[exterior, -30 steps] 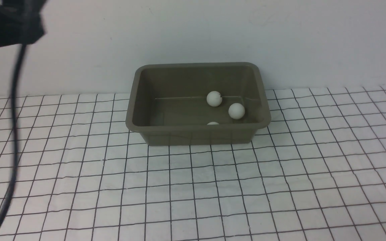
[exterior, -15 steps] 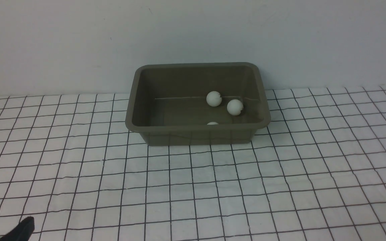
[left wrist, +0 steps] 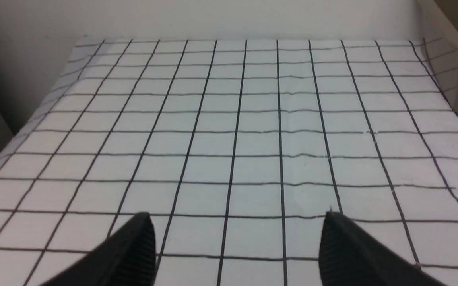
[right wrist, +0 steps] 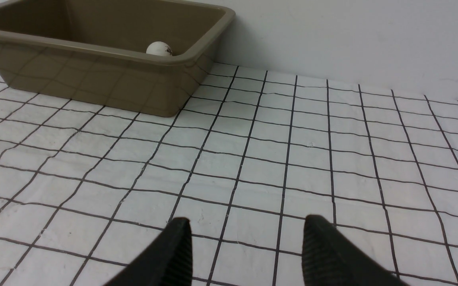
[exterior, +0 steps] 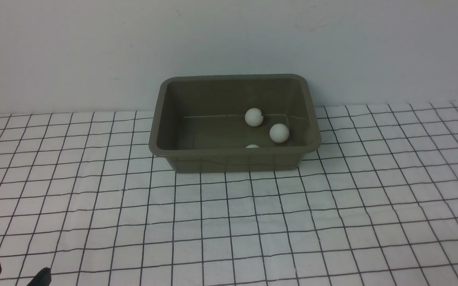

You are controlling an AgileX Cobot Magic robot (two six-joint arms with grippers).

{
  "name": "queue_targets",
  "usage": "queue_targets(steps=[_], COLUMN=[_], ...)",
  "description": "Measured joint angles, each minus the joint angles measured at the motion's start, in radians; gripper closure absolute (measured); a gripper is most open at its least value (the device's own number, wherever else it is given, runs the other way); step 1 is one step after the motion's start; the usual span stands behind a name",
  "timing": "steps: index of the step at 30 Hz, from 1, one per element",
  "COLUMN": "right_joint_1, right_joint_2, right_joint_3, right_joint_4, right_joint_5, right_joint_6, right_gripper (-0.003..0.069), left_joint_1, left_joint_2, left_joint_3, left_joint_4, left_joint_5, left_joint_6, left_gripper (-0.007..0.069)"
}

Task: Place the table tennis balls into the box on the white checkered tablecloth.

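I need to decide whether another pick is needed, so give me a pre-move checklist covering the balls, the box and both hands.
1. All four small white table tennis balls inside the olive-drab rectangular plastic box: cannot tell. The back ball, the right ball and a half-hidden near-wall ball show; a fourth is not seen.
2. No ball seen on the white checkered tablecloth in any view: ok.
3. Box upright on the cloth: ok.
4. Left hand open and empty: ok.
5. Right hand jaws apart, nothing between them: ok.
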Motion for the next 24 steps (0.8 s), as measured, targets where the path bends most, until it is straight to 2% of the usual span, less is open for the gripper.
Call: queue_targets(steps=[24], right_joint_1=[0.0], right_joint_2=[0.0], right_joint_3=[0.0], right_joint_4=[0.002], right_joint_5=[0.0], right_joint_6=[0.0], right_gripper=[0.0309], left_joint_1=[0.0], left_joint_2=[0.0], left_joint_3=[0.034], left_joint_4=[0.0], left_joint_5=[-0.03], left_joint_6=[-0.038], left_gripper=[0.0125])
